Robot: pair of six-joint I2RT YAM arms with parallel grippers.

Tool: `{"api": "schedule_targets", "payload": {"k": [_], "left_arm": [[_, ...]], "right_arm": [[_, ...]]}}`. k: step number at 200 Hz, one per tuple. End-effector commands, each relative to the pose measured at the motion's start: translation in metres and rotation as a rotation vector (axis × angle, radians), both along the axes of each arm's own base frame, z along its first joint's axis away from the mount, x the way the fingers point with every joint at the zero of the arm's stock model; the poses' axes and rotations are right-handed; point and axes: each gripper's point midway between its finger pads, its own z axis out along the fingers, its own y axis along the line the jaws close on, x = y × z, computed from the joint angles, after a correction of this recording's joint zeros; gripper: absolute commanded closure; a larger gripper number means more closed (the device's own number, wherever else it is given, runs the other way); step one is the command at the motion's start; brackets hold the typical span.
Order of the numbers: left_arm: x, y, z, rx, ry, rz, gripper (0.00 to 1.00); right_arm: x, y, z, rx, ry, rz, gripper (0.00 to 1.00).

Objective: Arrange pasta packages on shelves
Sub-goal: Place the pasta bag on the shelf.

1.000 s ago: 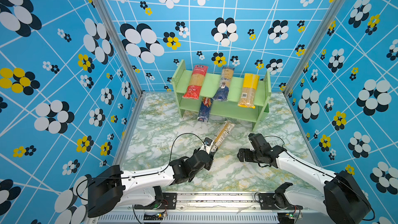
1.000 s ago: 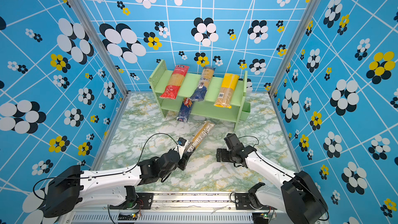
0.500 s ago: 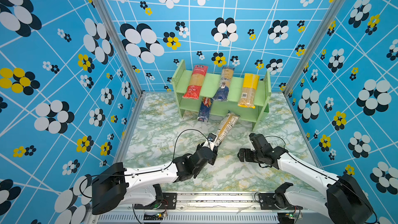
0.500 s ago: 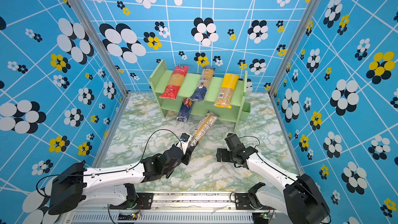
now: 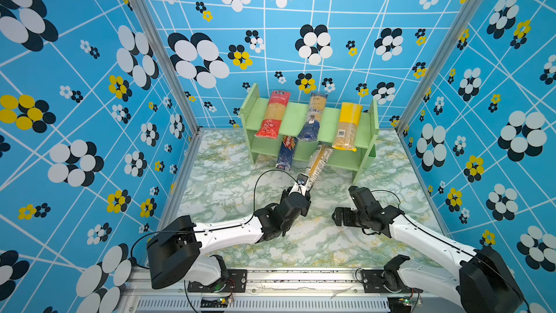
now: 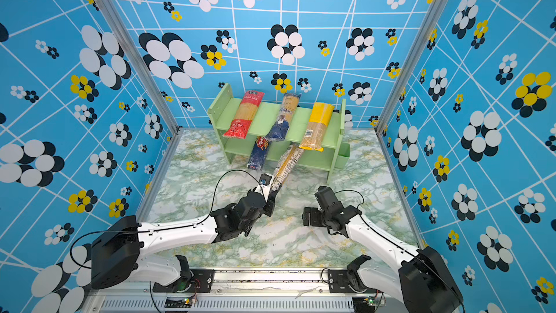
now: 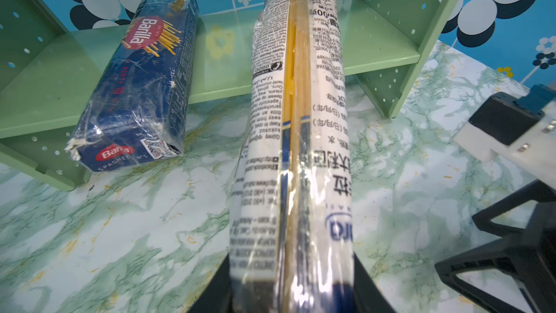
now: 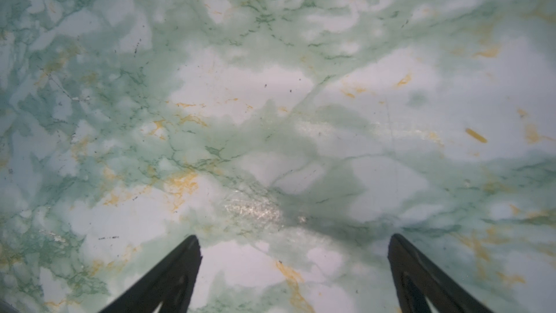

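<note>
In both top views, the pale green shelves [image 5: 294,113] [image 6: 264,115] stand at the back of the marble floor. The top tier holds the red pack [image 5: 272,114], the clear pack with a navy end [image 5: 313,117] and the yellow-topped pack [image 5: 347,126]. The dark blue Barilla pack [image 5: 286,152] [image 7: 144,85] lies on the lower tier, its near end sticking out. My left gripper [image 5: 305,190] [image 7: 290,290] is shut on the near end of the clear pack with the navy and white label [image 5: 318,162] [image 7: 296,115]. That pack's far end reaches over the lower tier. My right gripper [image 5: 340,218] [image 8: 293,251] is open above bare floor.
The marble floor [image 5: 225,188] is closed in by blue flowered walls on three sides. The right arm [image 7: 511,133] stands close beside the held pack. The shelf's upright side panel [image 7: 400,40] rises next to the pack's far end.
My left arm has pushed forward toward the shelves, carrying the labelled pack so its far end now reaches the lower tier. The right arm has stayed put.
</note>
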Motion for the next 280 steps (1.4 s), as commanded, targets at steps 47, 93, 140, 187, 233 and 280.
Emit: {"api": "schedule_targets", "payload": {"k": [47, 93, 140, 187, 233, 280], "left_arm": [[0.043, -0.015, 0.082, -0.243, -0.178, 0.149, 1.0], [0.057, -0.027, 0.085, -0.223, -0.2, 0.169, 1.0], [0.07, -0.039, 0.082, -0.209, -0.213, 0.191, 1.0], [0.083, -0.048, 0.08, -0.187, -0.215, 0.232, 1.0], [0.094, -0.056, 0.078, -0.187, -0.216, 0.256, 1.0], [0.102, -0.059, 0.077, -0.176, -0.214, 0.274, 1.0]], "right_arm": [[0.0, -0.006, 0.001, -0.022, -0.013, -0.004, 0.01], [0.001, -0.004, 0.001, -0.017, -0.015, 0.008, 0.01], [0.001, -0.005, 0.003, -0.024, -0.018, 0.017, 0.01], [0.001, -0.006, 0.003, -0.022, -0.021, 0.018, 0.01], [0.003, -0.005, 0.005, -0.025, -0.025, 0.027, 0.01], [0.002, -0.007, 0.003, -0.03, -0.026, 0.03, 0.01]]}}
